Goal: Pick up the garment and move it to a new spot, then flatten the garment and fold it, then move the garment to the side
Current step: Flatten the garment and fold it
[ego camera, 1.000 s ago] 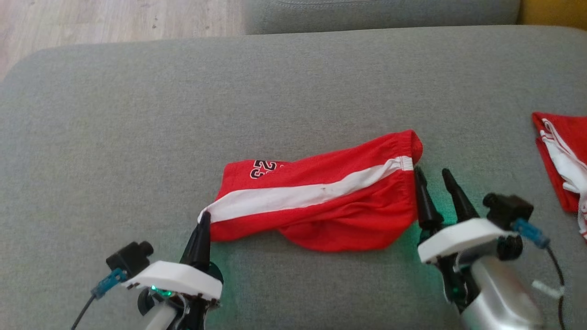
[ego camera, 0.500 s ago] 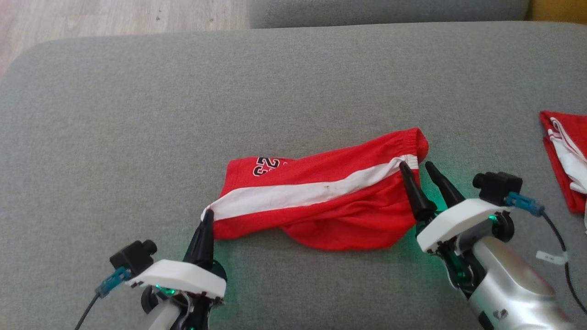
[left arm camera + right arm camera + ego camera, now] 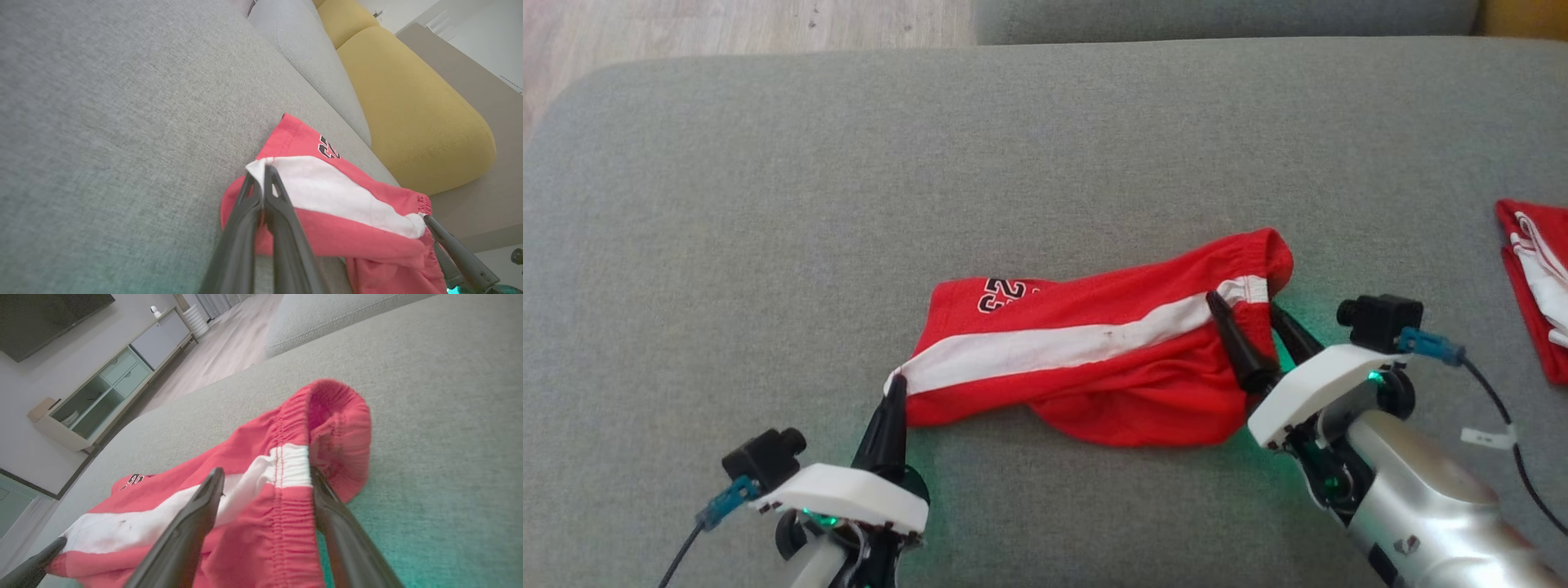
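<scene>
The garment (image 3: 1094, 359), red shorts with a white side stripe and a black number, lies crumpled in the middle of the grey sofa cushion (image 3: 1045, 147). My left gripper (image 3: 896, 384) is shut on its lower-left hem corner, at the end of the white stripe; the left wrist view shows the pinch (image 3: 263, 171) on the white cloth (image 3: 347, 228). At the other end, my right gripper (image 3: 1243, 304) stands open astride the elastic waistband. In the right wrist view (image 3: 266, 473), one finger lies on top of the cloth (image 3: 261, 522) and the other at the waistband's edge.
A second red-and-white garment (image 3: 1531, 286) lies at the cushion's right edge. The sofa back (image 3: 1217, 16) runs along the top, with wooden floor (image 3: 727, 28) beyond the upper left. A yellow cushion (image 3: 408, 102) sits past the grey one. Bare grey cushion surrounds the shorts.
My right gripper has moved left and forward, from beside the waistband to astride it, still open. The left gripper keeps its pinch on the hem. The head camera has shifted slightly.
</scene>
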You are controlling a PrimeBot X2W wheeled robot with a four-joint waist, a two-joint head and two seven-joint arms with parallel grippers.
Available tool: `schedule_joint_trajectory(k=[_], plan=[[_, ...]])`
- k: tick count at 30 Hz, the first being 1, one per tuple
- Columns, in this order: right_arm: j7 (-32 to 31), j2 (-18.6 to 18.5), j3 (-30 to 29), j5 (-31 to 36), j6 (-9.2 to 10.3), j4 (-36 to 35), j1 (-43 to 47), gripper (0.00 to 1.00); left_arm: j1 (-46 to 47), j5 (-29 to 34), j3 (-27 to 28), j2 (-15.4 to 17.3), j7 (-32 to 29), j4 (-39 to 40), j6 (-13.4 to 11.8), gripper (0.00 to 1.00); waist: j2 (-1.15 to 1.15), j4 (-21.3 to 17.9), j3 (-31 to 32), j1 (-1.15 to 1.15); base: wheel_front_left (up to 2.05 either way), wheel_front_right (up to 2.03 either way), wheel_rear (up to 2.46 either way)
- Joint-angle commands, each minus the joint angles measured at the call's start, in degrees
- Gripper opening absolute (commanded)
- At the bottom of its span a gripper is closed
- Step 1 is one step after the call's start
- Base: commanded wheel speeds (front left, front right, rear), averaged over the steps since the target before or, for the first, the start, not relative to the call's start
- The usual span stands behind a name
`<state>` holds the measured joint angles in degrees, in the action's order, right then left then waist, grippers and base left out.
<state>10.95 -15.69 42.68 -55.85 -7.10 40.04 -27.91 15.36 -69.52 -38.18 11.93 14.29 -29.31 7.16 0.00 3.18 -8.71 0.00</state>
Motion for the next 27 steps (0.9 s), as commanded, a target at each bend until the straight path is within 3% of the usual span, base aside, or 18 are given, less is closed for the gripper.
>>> schedule_joint_trajectory(k=[1,4,9,10,18,27], plan=[[0.92,-0.93,1.33,-0.75,-0.39,-0.77,-1.66,0.98,2.44,0.12,1.63,0.69,0.71,1.07,0.33,0.0,0.0,0.03,0.06,0.0,0.0,0.0,0.0],[1.35,-1.15,3.01,-1.77,-0.39,-0.25,-2.26,0.78,2.37,0.07,1.59,0.74,0.71,1.1,0.33,0.0,0.0,0.04,0.03,0.0,0.0,0.0,0.0],[2.55,-0.94,4.36,-3.1,-0.39,1.37,-3.69,0.09,2.52,0.05,1.43,0.79,0.71,1.24,0.33,0.0,0.0,0.21,-0.02,0.0,0.0,0.0,0.0],[2.85,-0.84,4.51,-3.14,-0.39,1.74,-3.95,0.0,2.58,0.07,1.36,0.81,0.71,1.25,0.33,0.0,0.0,0.27,0.04,0.0,0.0,0.0,0.0],[3.99,-0.01,2.57,-2.48,-0.39,1.17,-4.75,0.0,2.86,2.03,3.02,1.9,0.71,3.13,0.33,0.0,0.0,0.18,2.65,0.0,0.0,0.0,0.0],[4.04,0.31,-5.78,-0.02,-0.39,-11.75,-2.99,0.0,7.82,8.28,9.35,7.87,0.71,12.07,0.33,0.0,0.0,-1.75,8.93,0.0,0.0,0.0,0.0]])
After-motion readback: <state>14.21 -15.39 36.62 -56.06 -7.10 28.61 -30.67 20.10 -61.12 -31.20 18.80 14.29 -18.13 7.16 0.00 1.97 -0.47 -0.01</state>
